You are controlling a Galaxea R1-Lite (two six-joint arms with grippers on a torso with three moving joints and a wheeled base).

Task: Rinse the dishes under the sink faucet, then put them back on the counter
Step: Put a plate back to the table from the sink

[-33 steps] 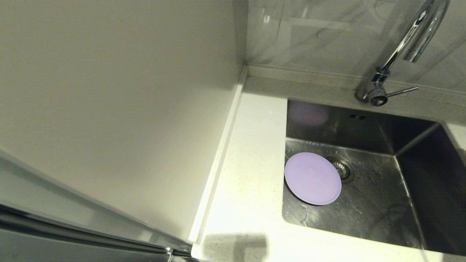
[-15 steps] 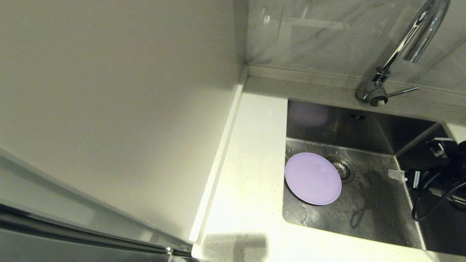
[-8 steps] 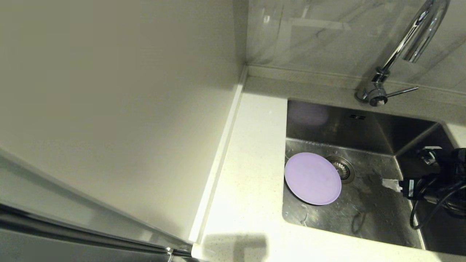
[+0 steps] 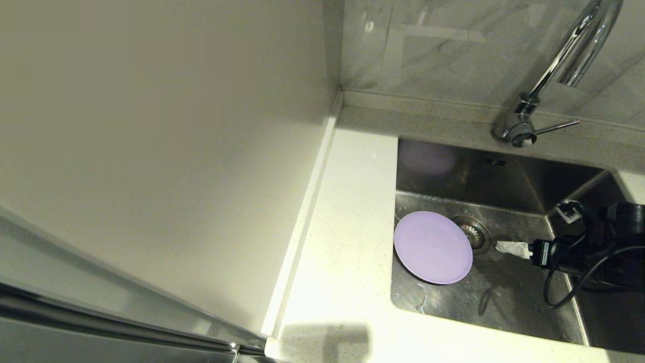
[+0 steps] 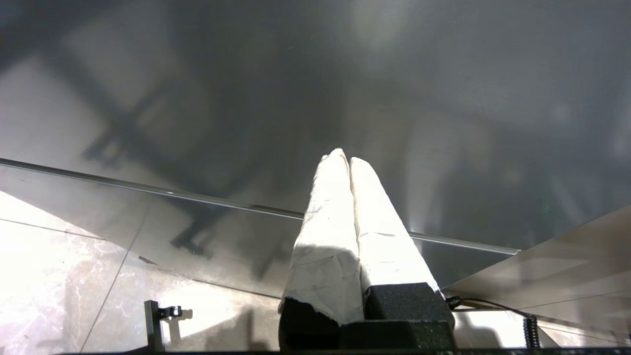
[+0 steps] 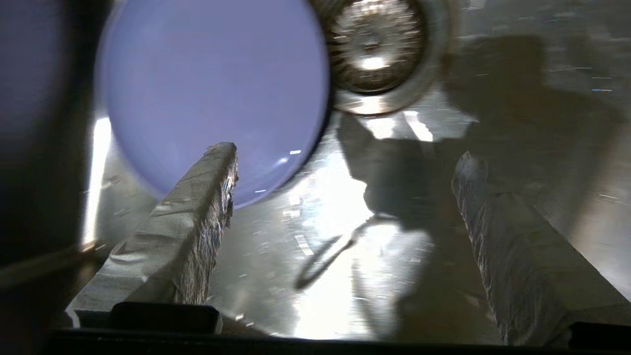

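One lilac plate lies flat on the floor of the sink, against its left wall, its edge overlapping the drain strainer. Right gripper hangs inside the basin near the strainer, fingers spread wide, holding nothing. Left gripper is parked elsewhere, fingers pressed together. Faucet stands behind the sink.

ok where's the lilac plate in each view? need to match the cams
Head view: the plate lies on the sink floor at its left side, touching the drain, with the open right gripper just past the drain.
Left wrist view: not in it; only the shut left gripper over a grey surface.
Right wrist view: the plate lies beyond one finger.
Shared landmark: the drain, beside the plate in both.
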